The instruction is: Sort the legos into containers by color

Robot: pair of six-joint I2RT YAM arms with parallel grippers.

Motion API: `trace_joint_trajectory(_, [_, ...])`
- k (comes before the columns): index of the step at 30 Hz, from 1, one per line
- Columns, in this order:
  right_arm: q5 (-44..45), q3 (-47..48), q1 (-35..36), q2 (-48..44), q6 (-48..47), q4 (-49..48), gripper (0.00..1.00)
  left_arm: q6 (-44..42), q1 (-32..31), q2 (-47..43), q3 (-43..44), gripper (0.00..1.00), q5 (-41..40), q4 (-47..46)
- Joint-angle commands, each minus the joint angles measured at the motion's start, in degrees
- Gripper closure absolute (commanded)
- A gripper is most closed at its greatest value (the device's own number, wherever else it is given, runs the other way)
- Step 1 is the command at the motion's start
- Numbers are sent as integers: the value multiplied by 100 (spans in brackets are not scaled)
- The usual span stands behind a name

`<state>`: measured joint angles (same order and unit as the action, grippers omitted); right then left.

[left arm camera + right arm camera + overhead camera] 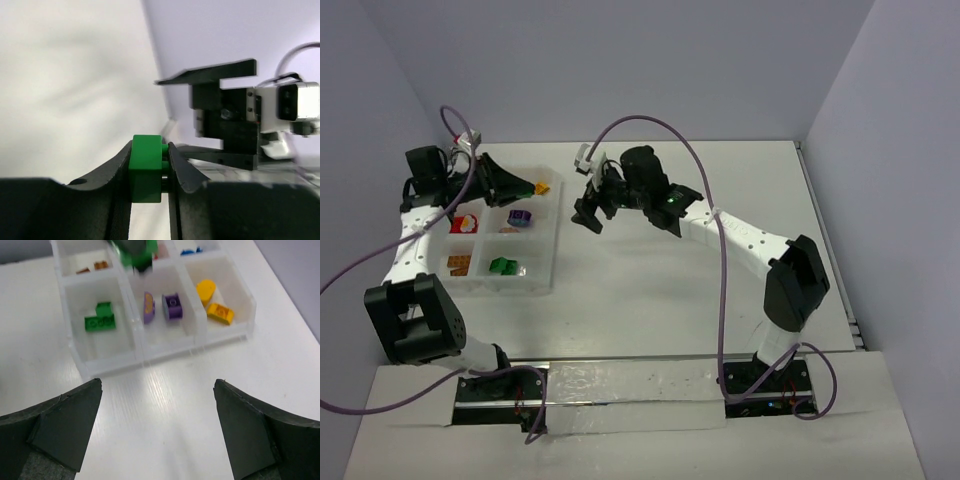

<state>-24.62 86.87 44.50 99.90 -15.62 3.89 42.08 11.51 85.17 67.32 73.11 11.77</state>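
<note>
White table (670, 290), green lego (146, 167) between left jaws

Glossy plastic legos (100, 320), translucent plastic tray (111, 364), smooth table (170, 415).

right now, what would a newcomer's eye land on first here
A green brick pinched in the left gripper, over the far end of the tray. That clear tray, left on the table, holds green and purple pieces in separate compartments. The right gripper hangs wide open over bare table beside it.

Robot lab: white table (650, 290), plain enclosure walls (620, 60).
</note>
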Motion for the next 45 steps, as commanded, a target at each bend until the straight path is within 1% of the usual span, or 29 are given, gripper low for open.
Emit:
trace_joint_trajectory(1, [324, -311, -262, -575, -182, 121, 0, -3621, 218, -238, 826, 100, -1819, 3419])
trace_joint_trajectory(3, [438, -463, -375, -649, -155, 331, 0, -4268, 215, -364, 731, 100, -2990, 3670])
trace_joint_trajectory(5, [499, -568, -534, -728, -79, 581, 0, -4568, 215, -599, 436, 100, -3743, 3712])
trace_joint_trajectory(7, [542, -700, -872, -788, 127, 858, 0, -4800, 207, -904, -1, 100, -4773, 3549])
trace_joint_trajectory(8, [546, -729, -1002, -796, 192, 962, 0, -4886, 206, -1025, -189, 100, -5015, 3472])
trace_joint_trajectory(10, [569, -759, -1488, -790, 415, 1217, 0, -5021, 202, -1137, -468, 100, -5510, 3290])
trace_joint_trajectory(14, [643, -1020, -1903, -939, 434, 1399, 0, -5051, 143, -1036, -706, 97, -5753, 2945])
trace_joint_trajectory(17, [663, -1178, -2118, -1028, 391, 1516, 0, -4905, -24, -836, -729, 95, -5708, 2705])
trace_joint_trajectory(20, [667, -1258, -2223, -1082, 391, 1593, 0, -4828, -181, -720, -742, 92, -5702, 2623])
trace_joint_trajectory(21, [694, -1311, -2252, -1101, 381, 1608, 0, -4813, -251, -681, -759, 88, -5719, 2596])
trace_joint_trajectory(23, [754, -1360, -2323, -1142, 355, 1621, 0, -4794, -409, -640, -788, 72, -5855, 2544])
trace_joint_trajectory(25, [778, -1380, -2400, -1144, 355, 1646, 0, -4782, -431, -623, -812, 60, -5947, 2536])
trace_joint_trajectory(26, [792, -1366, -2489, -1130, 376, 1694, 0, -4788, -431, -616, -825, 52, -5975, 2550])
trace_joint_trajectory(27, [774, -1348, -2533, -1130, 419, 1730, 0, -4797, -431, -634, -817, 41, -5992, 2567])
trace_joint_trajectory(28, [757, -1331, -2534, -1113, 420, 1747, 0, -4806, -431, -642, -826, 41, -6001, 2567])
trace_joint_trajectory(30, [745, -1296, -2679, -1119, 484, 1805, 0, -4832, -431, -663, -794, 26, -5984, 2614])
trace_joint_trajectory(31, [739, -1293, -2724, -1127, 493, 1823, 0, -4832, -431, -672, -779, 24, -5981, 2643])
trace_joint_trajectory(32, [739, -1284, -2781, -1124, 513, 1844, 0, -4838, -431, -680, -767, 19, -5960, 2675])
trace_joint_trajectory(33, [731, -1275, -2858, -1139, 557, 1881, 0, -4861, -431, -698, -730, 11, -5908, 2731])
trace_joint_trajectory(35, [706, -1269, -2973, -1198, 633, 1947, 0, -4889, -424, -763, -558, 6, -5764, 2835])
trace_joint_trajectory(36, [713, -1269, -3053, -1245, 666, 1968, 0, -4875, -432, -809, -383, 1, -5632, 2901])
trace_joint_trajectory(37, [722, -1270, -3116, -1290, 684, 1993, 0, -4841, -461, -816, -220, 1, -5579, 2928])
trace_joint_trajectory(39, [775, -1276, -3315, -1422, 740, 2004, 0, -4759, -832, -688, 464, 1, -5598, 2966])
trace_joint_trajectory(40, [805, -1267, -3375, -1456, 755, 2011, 0, -4662, -1099, -605, 675, 1, -5825, 2928])
trace_joint_trajectory(42, [854, -1210, -3487, -1481, 752, 2003, 0, -4456, -1411, -343, 1188, 1, -6205, 2932])
trace_joint_trajectory(45, [906, -836, -3636, -1421, 666, 2063, 0, -4262, -1485, 291, 2291, 1, -6133, 2980])
